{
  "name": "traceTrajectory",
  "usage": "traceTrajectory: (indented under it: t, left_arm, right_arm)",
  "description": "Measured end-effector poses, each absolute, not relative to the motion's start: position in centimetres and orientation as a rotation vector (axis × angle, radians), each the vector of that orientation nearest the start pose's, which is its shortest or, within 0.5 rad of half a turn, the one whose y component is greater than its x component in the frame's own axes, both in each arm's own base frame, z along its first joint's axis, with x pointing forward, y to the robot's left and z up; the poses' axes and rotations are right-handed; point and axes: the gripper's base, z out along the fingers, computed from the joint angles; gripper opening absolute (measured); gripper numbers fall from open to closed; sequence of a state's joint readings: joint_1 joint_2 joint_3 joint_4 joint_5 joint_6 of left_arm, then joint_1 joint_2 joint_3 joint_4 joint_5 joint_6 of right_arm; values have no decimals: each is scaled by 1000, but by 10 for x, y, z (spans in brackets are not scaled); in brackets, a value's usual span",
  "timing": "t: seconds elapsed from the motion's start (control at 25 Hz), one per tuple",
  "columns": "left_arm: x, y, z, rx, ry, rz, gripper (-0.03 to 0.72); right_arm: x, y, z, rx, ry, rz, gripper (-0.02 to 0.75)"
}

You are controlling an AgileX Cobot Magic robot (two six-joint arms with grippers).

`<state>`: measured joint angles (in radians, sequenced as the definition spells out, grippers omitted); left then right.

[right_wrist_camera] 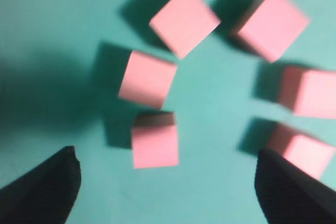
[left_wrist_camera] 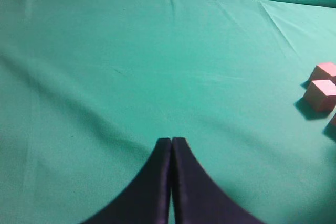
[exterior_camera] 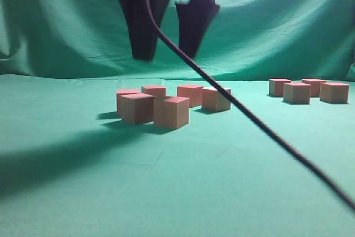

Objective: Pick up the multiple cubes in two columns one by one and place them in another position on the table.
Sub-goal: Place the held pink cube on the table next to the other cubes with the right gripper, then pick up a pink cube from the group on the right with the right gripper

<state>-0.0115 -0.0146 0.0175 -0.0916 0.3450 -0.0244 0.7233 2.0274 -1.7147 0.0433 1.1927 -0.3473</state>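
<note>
Six small matte pink-topped cubes (exterior_camera: 172,112) cluster mid-bench on the wrinkled green cloth-draped bench (exterior_camera: 166,192), four more (exterior_camera: 297,92) well apart at right. The right gripper (right_wrist_camera: 168,182) hangs above the cluster, jaws wide apart and empty; the left gripper (left_wrist_camera: 171,182) rests with jaws together. The blocks look light, rigid and sharp-edged, best pinched across opposite flat sides. Motion blur and a dark cable (exterior_camera: 249,115) obscure detail.

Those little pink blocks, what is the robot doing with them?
The robot is moving small pink-topped wooden-looking blocks around on the green cloth table. Six blocks sit in a loose cluster in the middle, and four more sit in a group off to the right. The right gripper hangs above the middle cluster with its fingers spread wide and nothing between them. The left gripper is off to the side over bare cloth, fingers pressed together, holding nothing.
</note>
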Motion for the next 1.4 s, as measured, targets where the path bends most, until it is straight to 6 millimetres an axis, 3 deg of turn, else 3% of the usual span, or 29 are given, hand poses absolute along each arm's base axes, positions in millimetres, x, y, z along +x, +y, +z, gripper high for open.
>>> traceTrajectory:
  t: [0.12,0.16,0.24,0.36,0.56,0.72,0.84,1.04,1.4]
  left_arm:
    - [53,-3,177,-69,1830,-114,0]
    - [53,-3,177,-69,1830,-114,0]
    - [53,-3,177,-69,1830,-114,0]
    - [53,-3,177,-69,1830,-114,0]
    - [53,-3,177,-69,1830,-114,0]
    - [53,-3,177,-69,1830,-114,0]
    - [53,-3,177,-69,1830,-114,0]
    - [53,-3,177,-69,1830,-114,0]
    - [53,-3,177,-69,1830,-114,0]
  right_arm:
    - [325,283,261,-1466,2517,22,629]
    - [329,282,267,-1441,2505,-14,582]
    - [340,269,275,-1313,2533,-102,583]
    - [364,238,279,-999,2638,-174,529]
    - [400,167,278,-453,2805,-105,533]
    - [416,120,274,-217,2863,-53,533]
    - [424,101,257,-132,2921,-26,533]
    - [430,97,223,-141,3010,-24,533]
    - [445,100,186,-181,3006,-24,533]
